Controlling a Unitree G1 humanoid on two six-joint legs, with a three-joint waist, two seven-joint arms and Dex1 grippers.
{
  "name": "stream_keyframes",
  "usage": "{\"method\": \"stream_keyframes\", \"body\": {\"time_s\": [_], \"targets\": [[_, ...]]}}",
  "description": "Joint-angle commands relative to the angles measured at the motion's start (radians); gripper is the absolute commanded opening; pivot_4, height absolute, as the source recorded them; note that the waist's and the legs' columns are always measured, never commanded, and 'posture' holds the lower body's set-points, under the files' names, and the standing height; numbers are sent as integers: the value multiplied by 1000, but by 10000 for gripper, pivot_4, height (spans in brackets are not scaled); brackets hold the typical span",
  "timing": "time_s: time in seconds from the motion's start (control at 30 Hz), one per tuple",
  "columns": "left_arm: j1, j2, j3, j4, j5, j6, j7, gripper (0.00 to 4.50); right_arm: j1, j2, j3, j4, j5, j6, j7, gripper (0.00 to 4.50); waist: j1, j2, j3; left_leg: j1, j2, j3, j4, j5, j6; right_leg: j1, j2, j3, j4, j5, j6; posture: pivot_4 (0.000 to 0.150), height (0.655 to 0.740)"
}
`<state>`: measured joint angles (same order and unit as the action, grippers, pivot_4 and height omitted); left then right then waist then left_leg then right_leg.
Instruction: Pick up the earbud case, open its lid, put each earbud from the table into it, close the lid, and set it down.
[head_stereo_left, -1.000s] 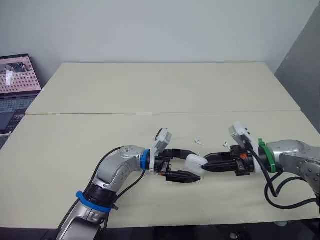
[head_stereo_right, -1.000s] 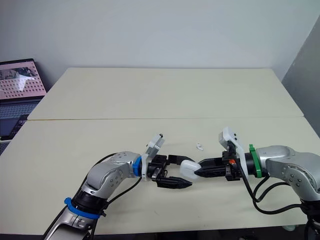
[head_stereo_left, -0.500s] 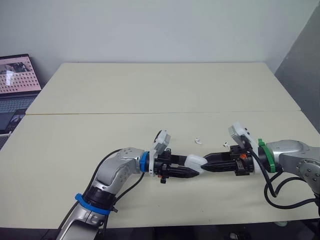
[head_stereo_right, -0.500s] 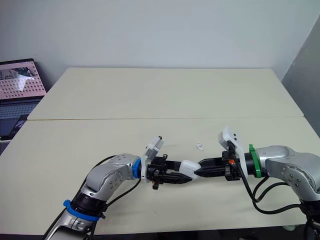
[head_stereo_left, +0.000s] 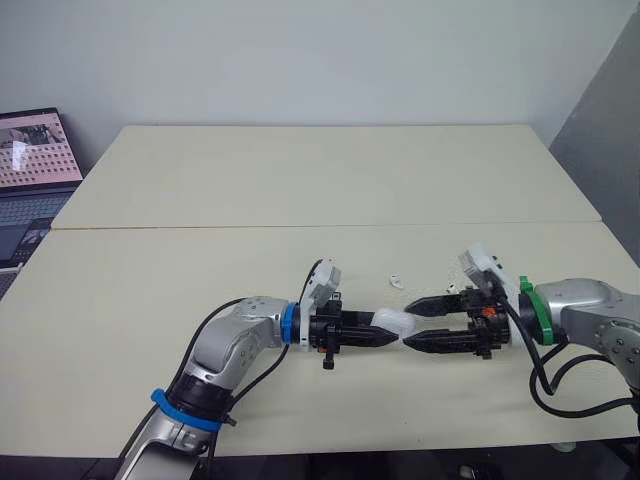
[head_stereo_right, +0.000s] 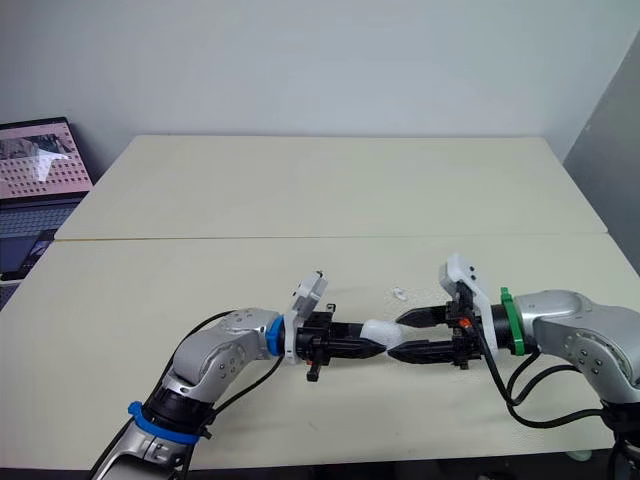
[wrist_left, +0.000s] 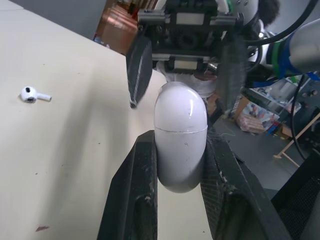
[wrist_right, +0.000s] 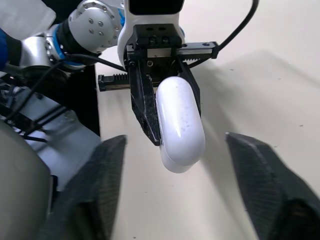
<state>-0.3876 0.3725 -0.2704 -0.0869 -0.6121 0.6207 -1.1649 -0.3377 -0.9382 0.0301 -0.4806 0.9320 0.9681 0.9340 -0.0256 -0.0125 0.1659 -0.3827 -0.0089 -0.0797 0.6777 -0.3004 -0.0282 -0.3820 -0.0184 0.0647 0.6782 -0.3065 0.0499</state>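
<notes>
The left pincer (wrist_left: 179, 150) is clamped on the smooth white rounded earbud case (wrist_left: 180, 120), holding it above the pale desk (head_stereo_left: 300, 180) with its lid end facing the right pincer (head_stereo_right: 395, 336), whose fingers are wide apart, probably ready to flip the lid.

You're looking at a glossy white earbud case (wrist_left: 180, 145) with a thin grey seam line. Left gripper (head_stereo_left: 390, 337) and right gripper (head_stereo_left: 405, 324) flanking it: black. Earbud (head_stereo_left: 396, 281) just beyond the case: white. Table (head_stereo_left: 300, 180): plain pale cream. Laptop (head_stereo_left: 35, 150), well left of the case: pink dotted screen.
</notes>
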Motion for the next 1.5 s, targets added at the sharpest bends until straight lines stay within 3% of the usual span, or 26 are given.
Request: {"method": "stream_keyframes", "body": {"time_s": [0.03,0.33,0.57,0.87,1.1,1.2,1.5], "targets": [[4,1,15,-39,-8,-7,0,7541,-28,-14,-16,-47,-39,-24,-8,39141,0,0,0,0,0,0,0,0,0,0,0,0,0,0,0,1500,7400],[2,-8,12,-35,-7,-16,-6,7541,-70,4,56,-48,-173,-35,-37,39141,0,0,0,-1,0,0,0,0,0,-1,0,0,0,0,0,1500,7400],[7,-2,11,-37,-7,-15,-12,7541,-91,40,32,-17,-193,-30,-72,39141,0,0,0,-1,0,0,0,0,0,-2,0,0,0,0,0,1500,7400],[7,4,21,-40,-45,44,-20,7541,-107,69,-21,8,-162,-2,-89,39141,-1,0,0,-1,0,0,0,0,0,-2,-1,0,0,0,0,1500,7400],[38,11,24,-38,13,-44,7,7541,-134,92,-145,19,-9,61,-103,39141,-1,0,0,-2,0,0,0,0,0,-2,-1,0,1,0,0,1500,7400],[71,19,11,-44,91,-121,55,7541,-136,85,-130,94,-113,29,-162,39141,0,0,0,-2,0,0,0,0,0,-2,-1,1,1,0,0,1500,7400],[129,13,96,-110,69,-114,166,7541,-84,53,38,259,-439,-54,-257,39141,-1,0,0,-3,0,1,0,0,0,-5,-1,2,1,0,0,1500,7400]]}}
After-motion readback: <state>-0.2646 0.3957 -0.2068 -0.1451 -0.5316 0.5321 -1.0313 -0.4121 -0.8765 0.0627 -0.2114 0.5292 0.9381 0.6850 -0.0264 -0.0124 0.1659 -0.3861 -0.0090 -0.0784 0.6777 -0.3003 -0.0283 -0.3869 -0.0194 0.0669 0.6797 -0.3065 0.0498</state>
